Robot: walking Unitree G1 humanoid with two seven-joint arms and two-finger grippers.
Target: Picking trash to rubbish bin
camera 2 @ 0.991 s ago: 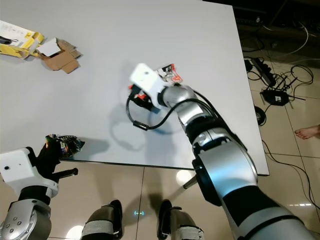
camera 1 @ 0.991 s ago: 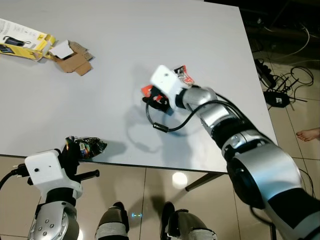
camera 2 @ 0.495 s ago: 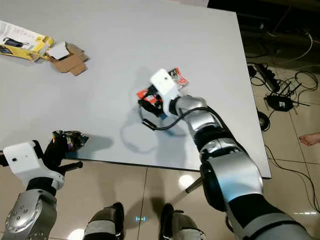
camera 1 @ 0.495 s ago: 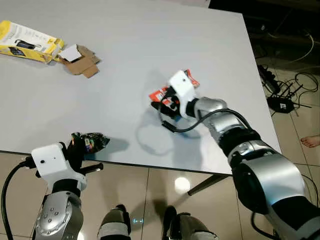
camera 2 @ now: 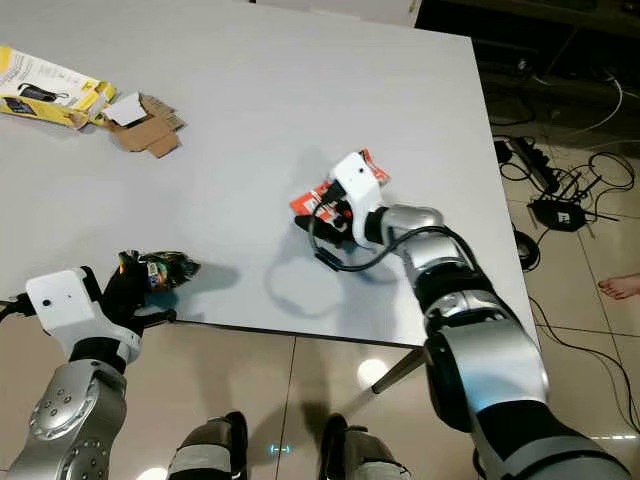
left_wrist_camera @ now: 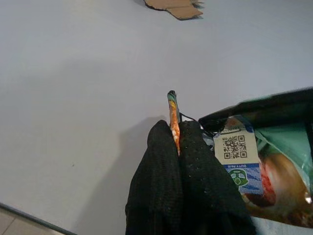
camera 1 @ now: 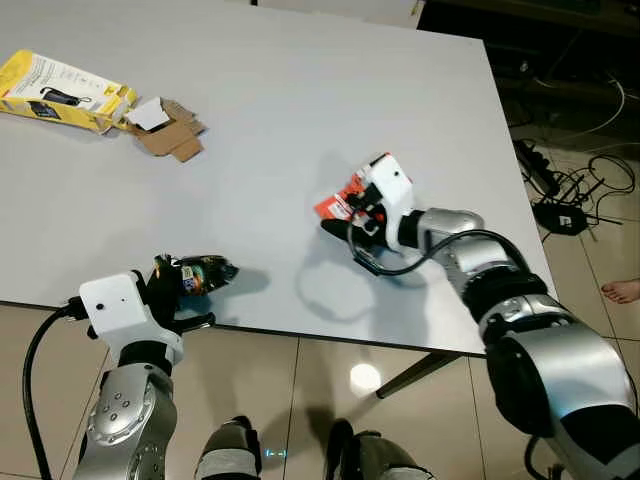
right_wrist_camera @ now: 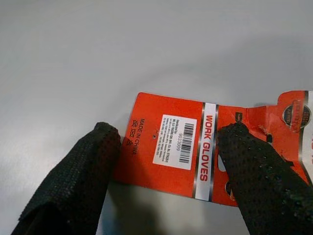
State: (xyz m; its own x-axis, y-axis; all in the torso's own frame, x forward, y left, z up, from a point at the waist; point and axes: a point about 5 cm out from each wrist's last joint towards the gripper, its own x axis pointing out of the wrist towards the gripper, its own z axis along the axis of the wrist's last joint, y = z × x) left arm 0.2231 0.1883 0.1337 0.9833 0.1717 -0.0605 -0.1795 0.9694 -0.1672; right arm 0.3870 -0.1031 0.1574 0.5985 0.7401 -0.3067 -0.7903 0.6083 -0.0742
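Table (camera 1: 250,120): white top seen from above, its near edge running just in front of the robot.
Left gripper (left_wrist_camera: 177,142): at the near edge of the table on the robot's left; its two black fingers (left_wrist_camera: 159,161) are pressed together, pinching the thin edge of a snack wrapper.
Snack wrapper (camera 1: 200,273): dark, crinkled foil with green and orange print and a white label bearing a square code; it is held at the table's near edge, sticking out from the fingers over the tabletop.
Right gripper (right_wrist_camera: 168,147): over the middle-right part of the table, lowered to the surface; its fingers (right_wrist_camera: 259,176) are spread, one on each side of a red card.
Red card (right_wrist_camera: 195,147): flat on the table, printed "WORK GLOVES" with a barcode label; one finger lies over its middle, the other sits just beside its near edge.
Yellow box (camera 1: 60,90): lying at the far left corner of the table, well apart from both grippers.
Cardboard scrap (camera 1: 170,135): brown, torn open, touching the end of the yellow box.
Cables (camera 1: 560,190): black, on the tiled floor to the right of the table.
Bare foot (camera 1: 622,291): a person's, at the right edge on the floor.
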